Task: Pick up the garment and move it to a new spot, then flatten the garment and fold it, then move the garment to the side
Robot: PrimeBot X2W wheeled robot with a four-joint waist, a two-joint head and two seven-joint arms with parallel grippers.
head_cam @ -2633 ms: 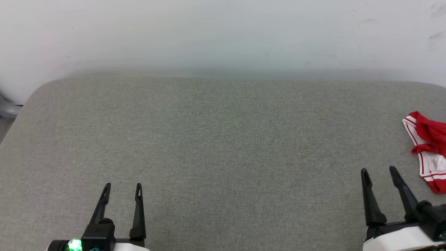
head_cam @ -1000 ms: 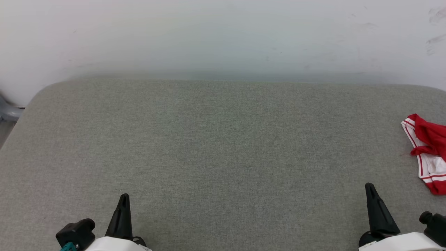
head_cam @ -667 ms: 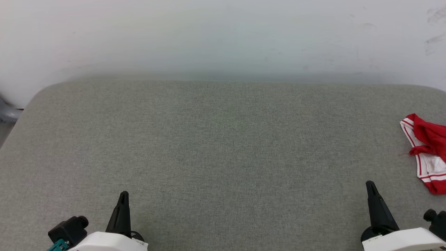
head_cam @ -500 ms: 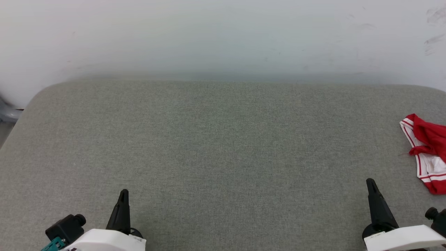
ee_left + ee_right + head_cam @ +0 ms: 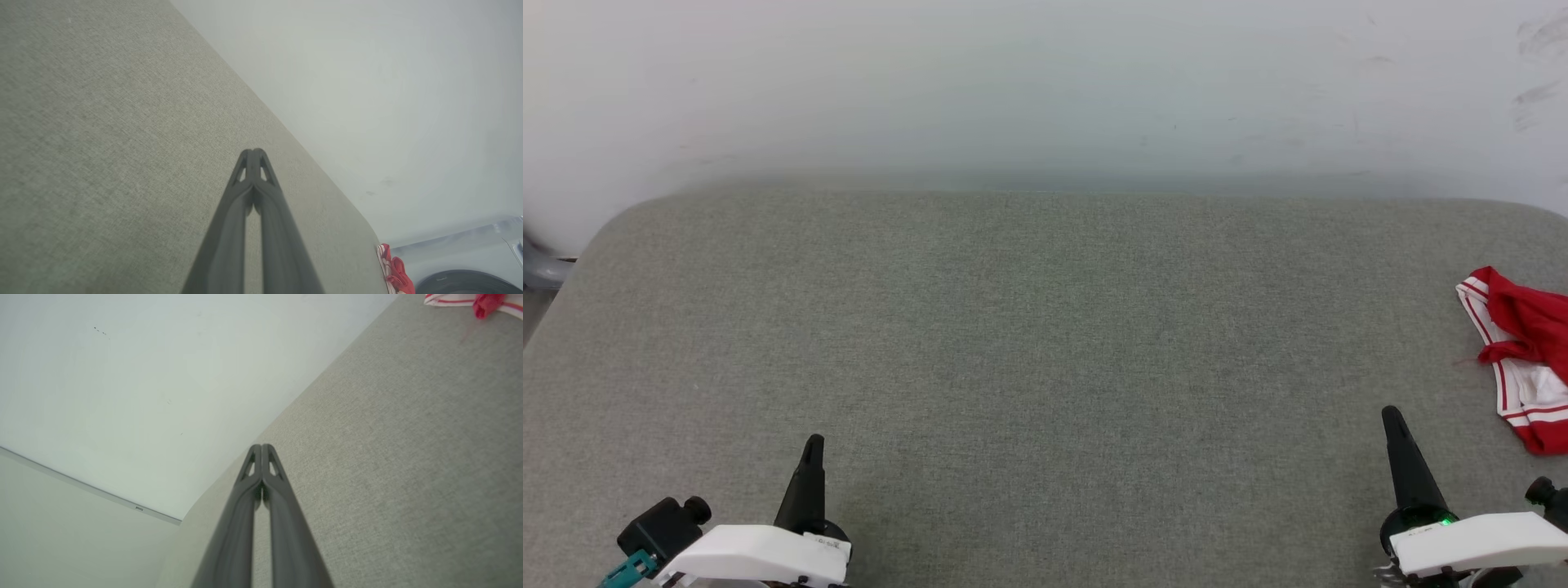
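Fabric of a grey-green weave covers the broad, round-cornered counter (image 5: 1045, 343) in front of us, and a plain white wall (image 5: 1045, 82) rises behind its far edge. Our left end effector (image 5: 813, 447), two long dark fingers on a white wrist, sits at the lower left of the head view. In the left wrist view we see its jaws clenched tip to tip over bare cloth, with nothing between them. Our right end effector (image 5: 1393, 420) sits at the lower right, pointing away from us across the counter. The right wrist view shows it equally clenched and empty. The crumpled red jersey-style garment (image 5: 1523, 351), with its white sleeve and red-and-white striped trim, lies on the counter at the far right, partly cut off by the head view's edge. It is ahead of and to the right of the right end effector and clearly apart from it, touched by neither arm. We cannot make out any lettering on it. In the left wrist view the garment (image 5: 394, 271) shows small beside the counter's rounded corner, and in the right wrist view the garment (image 5: 484, 302) sits at the top right.
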